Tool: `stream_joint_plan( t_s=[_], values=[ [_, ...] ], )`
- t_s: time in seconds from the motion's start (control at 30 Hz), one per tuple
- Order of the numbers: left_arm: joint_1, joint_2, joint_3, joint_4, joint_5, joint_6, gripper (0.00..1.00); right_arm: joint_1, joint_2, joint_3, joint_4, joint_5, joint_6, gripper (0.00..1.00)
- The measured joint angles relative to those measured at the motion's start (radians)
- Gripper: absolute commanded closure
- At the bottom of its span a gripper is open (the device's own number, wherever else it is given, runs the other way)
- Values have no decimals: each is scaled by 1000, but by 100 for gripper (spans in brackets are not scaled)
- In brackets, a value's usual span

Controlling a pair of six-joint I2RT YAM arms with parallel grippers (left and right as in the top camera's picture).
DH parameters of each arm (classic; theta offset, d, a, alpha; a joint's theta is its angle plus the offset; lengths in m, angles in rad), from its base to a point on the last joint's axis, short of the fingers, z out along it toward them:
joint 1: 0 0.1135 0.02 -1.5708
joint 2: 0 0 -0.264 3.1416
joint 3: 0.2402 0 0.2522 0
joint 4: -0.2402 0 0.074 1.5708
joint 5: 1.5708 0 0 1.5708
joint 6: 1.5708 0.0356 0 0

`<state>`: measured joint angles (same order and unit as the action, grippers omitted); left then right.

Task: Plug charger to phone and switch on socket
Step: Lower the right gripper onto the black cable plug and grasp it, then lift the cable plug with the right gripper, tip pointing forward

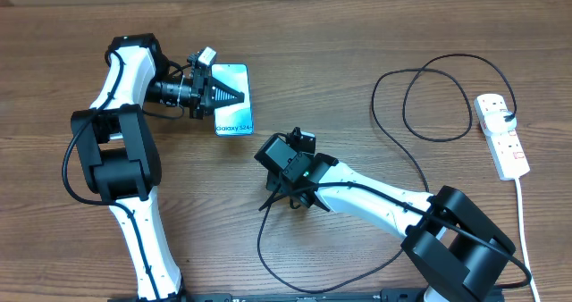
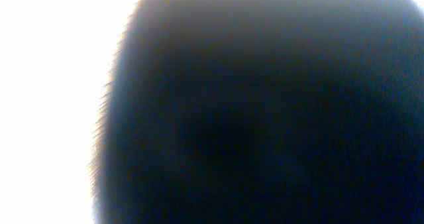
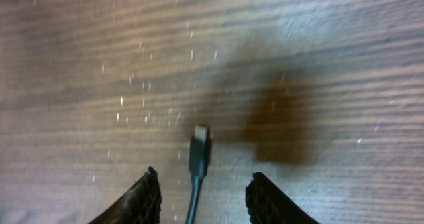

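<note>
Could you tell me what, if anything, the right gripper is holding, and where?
Nothing yet: the right gripper straddles the charger just behind its connector tip, with clear gaps on both sides.

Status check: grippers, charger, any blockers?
Left gripper shut, tip on the phone. Right gripper open, jaws either side of the charger connector, no contact. Connector not yet in phone. Nothing blocking.

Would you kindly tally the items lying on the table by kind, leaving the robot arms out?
Phone: 1
Charger cable: 1
Power strip: 1
Total: 3
</note>
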<state>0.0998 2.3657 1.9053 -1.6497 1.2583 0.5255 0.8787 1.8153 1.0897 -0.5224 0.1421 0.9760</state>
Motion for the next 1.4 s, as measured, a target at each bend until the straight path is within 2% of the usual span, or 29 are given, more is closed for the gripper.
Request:
stream_joint_plan(
  t_s=[0.1,0.57,0.73,0.83,0.97,1.17,1.4],
  values=[
    [0,0,0,0,0,-4,96,0,0,0,17,17,0,70],
    [0,0,0,0,0,-4,96,31,48,0,35,45,14,80],
    [0,0,0,0,0,-4,96,31,72,0,47,29,14,87],
    [0,0,0,0,0,-5,96,31,74,0,49,31,16,88],
    [0,0,0,0,0,-7,96,15,74,18,-20,31,11,90],
    [0,0,0,0,-3,-13,96,-159,87,106,-222,11,-109,91],
    [0,0,0,2,-7,-23,96,-406,90,178,-284,-72,-349,91]
  ],
)
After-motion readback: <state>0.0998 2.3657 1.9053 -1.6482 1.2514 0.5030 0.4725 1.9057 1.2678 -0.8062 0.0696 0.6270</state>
